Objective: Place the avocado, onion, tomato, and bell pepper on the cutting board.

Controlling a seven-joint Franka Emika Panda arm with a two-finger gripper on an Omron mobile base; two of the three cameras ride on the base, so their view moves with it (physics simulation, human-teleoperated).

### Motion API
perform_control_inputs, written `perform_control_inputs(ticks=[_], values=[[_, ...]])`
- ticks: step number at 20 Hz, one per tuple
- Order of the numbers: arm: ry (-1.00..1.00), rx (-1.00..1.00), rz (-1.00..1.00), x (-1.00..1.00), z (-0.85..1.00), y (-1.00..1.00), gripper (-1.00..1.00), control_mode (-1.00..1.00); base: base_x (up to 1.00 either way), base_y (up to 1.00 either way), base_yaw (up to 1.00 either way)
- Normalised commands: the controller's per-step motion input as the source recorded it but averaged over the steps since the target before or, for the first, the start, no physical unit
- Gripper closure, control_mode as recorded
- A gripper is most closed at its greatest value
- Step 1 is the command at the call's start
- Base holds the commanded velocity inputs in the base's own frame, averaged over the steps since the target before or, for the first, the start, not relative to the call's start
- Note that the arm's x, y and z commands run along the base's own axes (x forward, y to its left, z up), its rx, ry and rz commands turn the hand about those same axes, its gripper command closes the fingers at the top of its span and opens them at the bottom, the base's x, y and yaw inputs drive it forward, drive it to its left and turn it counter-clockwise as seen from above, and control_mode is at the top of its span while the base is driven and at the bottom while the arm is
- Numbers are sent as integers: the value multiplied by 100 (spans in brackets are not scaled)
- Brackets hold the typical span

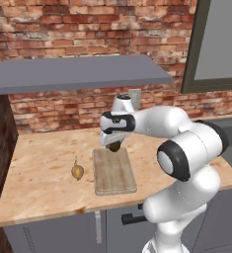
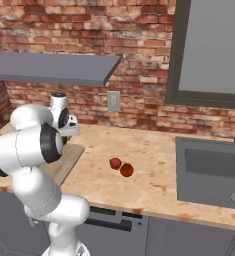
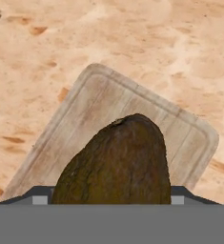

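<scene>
My gripper [image 1: 113, 142] is shut on the avocado [image 1: 115, 146], a dark olive fruit held just above the far end of the cutting board [image 1: 113, 174]. In the hand view the avocado [image 3: 117, 164] is large and close, with the wooden cutting board [image 3: 96, 107] beneath it. The onion [image 1: 77, 171] lies on the counter just left of the board. Out on the counter to the right are the crimson bell pepper [image 2: 115, 163] and the orange-red tomato [image 2: 126, 170], side by side. From that side, the arm hides most of the cutting board [image 2: 71, 157].
A grey sink [image 2: 211, 172] is set into the counter at the far right. A grey shelf [image 1: 78, 74] hangs over the back of the counter, above the hand. A brick wall with an outlet [image 2: 113, 101] runs behind.
</scene>
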Motion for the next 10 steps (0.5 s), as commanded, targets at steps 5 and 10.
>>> perform_control_inputs(ticks=[5, 10], values=[[10, 0, 0, 2, -35, 15, 100, -100, 0, 0, 0], [7, 0, 0, 17, -17, 16, 100, -100, 0, 0, 0]])
